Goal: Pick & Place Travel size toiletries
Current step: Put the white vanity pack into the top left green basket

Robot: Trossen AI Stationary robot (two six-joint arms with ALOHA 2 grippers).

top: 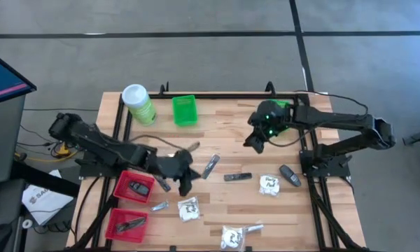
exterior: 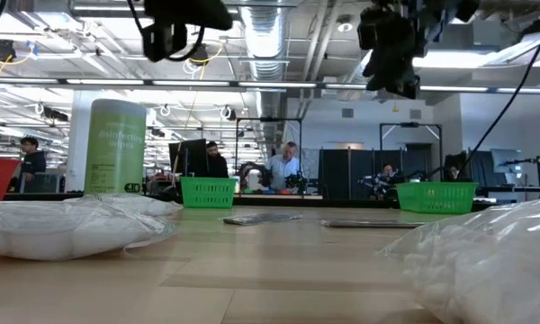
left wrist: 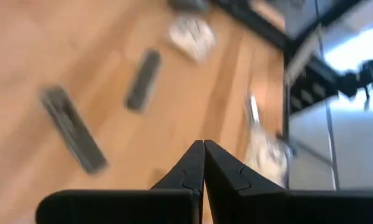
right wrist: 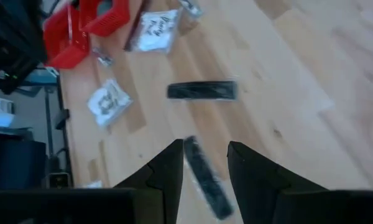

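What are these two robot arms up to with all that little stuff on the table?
They are sorting travel-size toiletries into baskets. The left end effector hangs shut and empty near the two red baskets, each already holding a dark item. The right end effector is open above the table's middle, holding nothing. White packets, dark sticks and a silvery sachet lie loose on the wood. A green basket and a light-green canister stand at the back.

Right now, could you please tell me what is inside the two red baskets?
The upper red basket holds one dark oval piece; the lower red basket holds one dark stick. Nothing appears hidden.
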